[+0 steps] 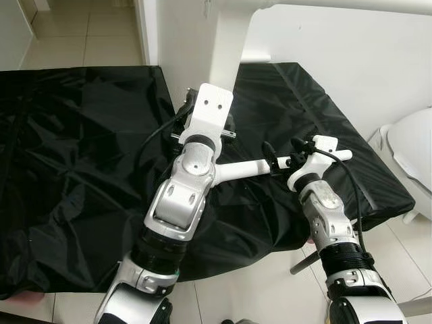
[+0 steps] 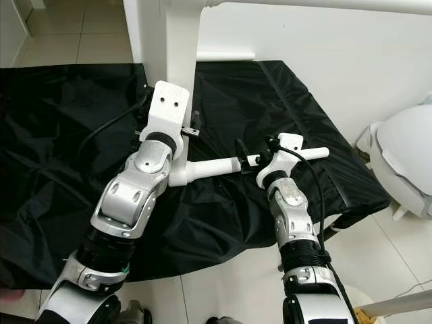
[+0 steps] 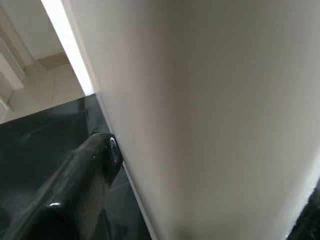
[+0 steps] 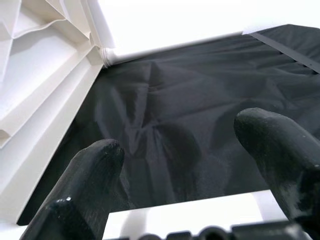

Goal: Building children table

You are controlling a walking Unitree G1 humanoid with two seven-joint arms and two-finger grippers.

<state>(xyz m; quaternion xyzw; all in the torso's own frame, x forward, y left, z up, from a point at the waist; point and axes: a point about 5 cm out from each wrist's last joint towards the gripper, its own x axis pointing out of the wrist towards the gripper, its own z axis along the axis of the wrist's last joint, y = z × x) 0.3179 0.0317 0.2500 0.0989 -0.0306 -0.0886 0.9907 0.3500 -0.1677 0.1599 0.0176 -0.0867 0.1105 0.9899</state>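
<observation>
A tiled floor runs under the whole scene, and above it lies a large black sheet, glossy and heavily creased, covering a raised work table before the robot. On the far part of the sheet rests the children's table, plain white plastic, tipped so that a broad flat panel stands up behind the arms. A thick white square leg of it comes down to the sheet near the middle, joined above to a rounded white bar along the top of the head views. In the right wrist view the table's moulded underside shows stepped white ribs beside a round white tube end.

At the right edge, off the sheet, stands a white rounded plastic object.

The left arm reaches forward to the square leg; its left tool sits against that leg, mostly hidden behind a white wrist bracket. In the left wrist view one black finger lies against the white face of the leg, but the other is hidden, so I cannot tell whether this tool is apart or clamped.

A loose white round leg lies across the sheet between the two arms. The right tool is at its nearer end, fingers spread apart above the black sheet, with the white tube low between them and not gripped
</observation>
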